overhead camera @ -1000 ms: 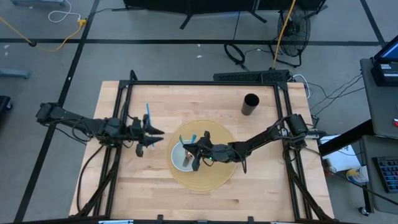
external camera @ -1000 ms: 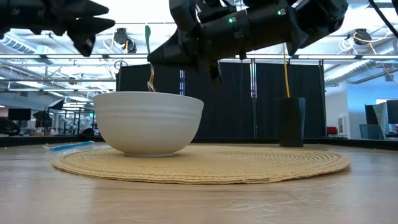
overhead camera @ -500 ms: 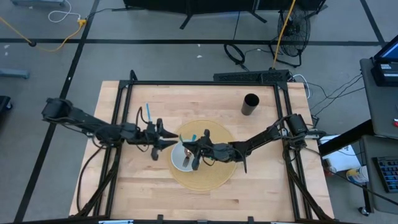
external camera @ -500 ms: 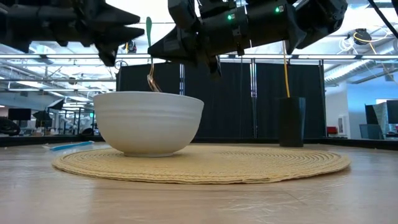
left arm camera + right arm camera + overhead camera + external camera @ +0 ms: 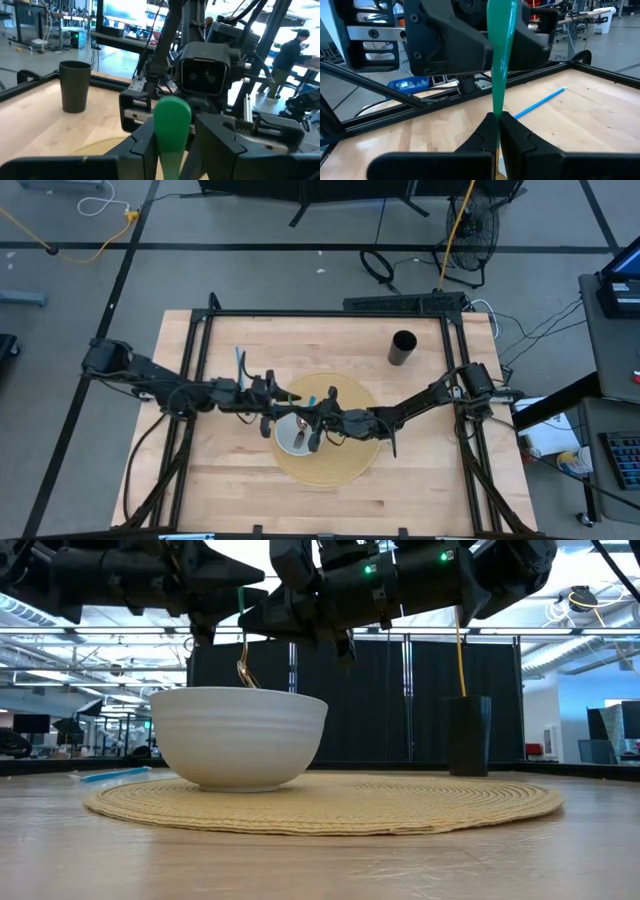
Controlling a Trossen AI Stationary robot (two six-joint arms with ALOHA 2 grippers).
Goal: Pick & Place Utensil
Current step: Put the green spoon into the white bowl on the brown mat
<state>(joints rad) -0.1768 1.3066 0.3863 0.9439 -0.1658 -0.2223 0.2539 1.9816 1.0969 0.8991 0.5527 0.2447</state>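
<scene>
A utensil with a green handle (image 5: pixel 499 55) and a copper-coloured metal end (image 5: pixel 243 668) stands upright over the white bowl (image 5: pixel 238 738). The bowl rests on a round woven mat (image 5: pixel 350 462). My right gripper (image 5: pixel 496 120) is shut on the utensil just above the bowl (image 5: pixel 288 442). My left gripper (image 5: pixel 172 134) has come in from the table's left and is open. Its fingers stand on either side of the handle's top end (image 5: pixel 172 116). I cannot tell whether they touch it. My right gripper pinches the green handle's lower part (image 5: pixel 496 111) between its two fingers. The fingers come about level from the table's right side and lie across the utensil. The utensil stands upright, lifted clear, with its metal end (image 5: pixel 243 670) hanging at the bowl's rim height.
A black cup (image 5: pixel 403 347) stands at the far right of the table. A blue stick-like utensil (image 5: pixel 239 360) lies on the wood left of the mat. Both arms meet over the bowl. A person stands in the room behind, seen in the left wrist view (image 5: pixel 287 55).
My left gripper has gone toward the table's right, from left of the mat to the utensil over the bowl, and its open fingers now stand around the handle's top. My right gripper has kept the utensil upright over the bowl.
</scene>
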